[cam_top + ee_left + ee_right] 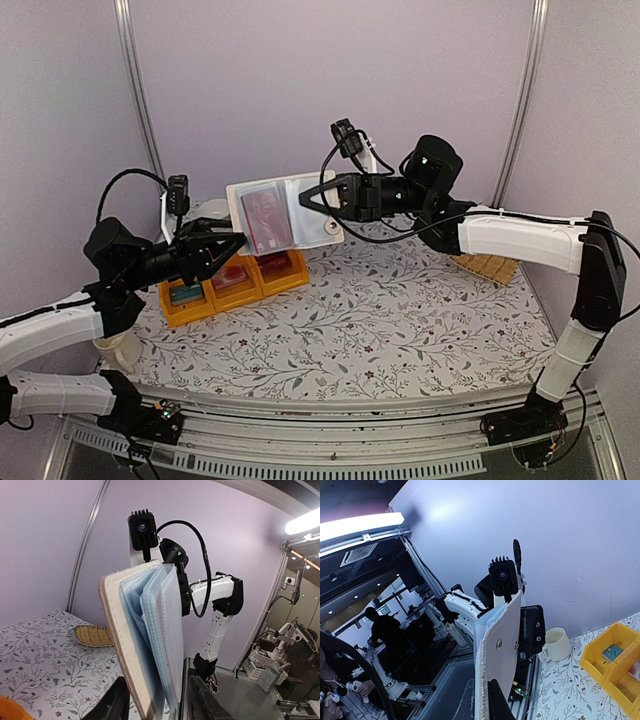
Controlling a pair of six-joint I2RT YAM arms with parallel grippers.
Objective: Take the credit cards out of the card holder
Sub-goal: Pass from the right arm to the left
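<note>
The card holder [318,232] hangs in the air above the back of the worktop [400,320], held up between the two arms with its clear sleeves facing the front.

The right hand [305,197] is pinched tight on the whitish cover at the holder's right edge. Its own camera shows the flap with the snap stud standing straight up out of the closed fingers.

The left hand [232,245] is at the lower left corner. From its wrist view it stands part-way open and straddles the bottom edge of the fanned blue-grey leaves. One finger [112,702] lies against the cover and the other sits just off the leaves. I see no firm grip on anything there.

As for progress, the job looks partly done. Just below the holder sit the yellow bins [195,310]. One has a teal card [187,293] lying in it, and the two beside it hold reddish cards [232,275], so I take those as already out.

One red card [268,222] shows plainly through the top sleeve, not yet pulled. Whether the leaves behind it hide more, I can't tell from here. What's left, at the least, is for the left hand to catch that card's edge and slide it free while the right keeps the holder steady.
</note>
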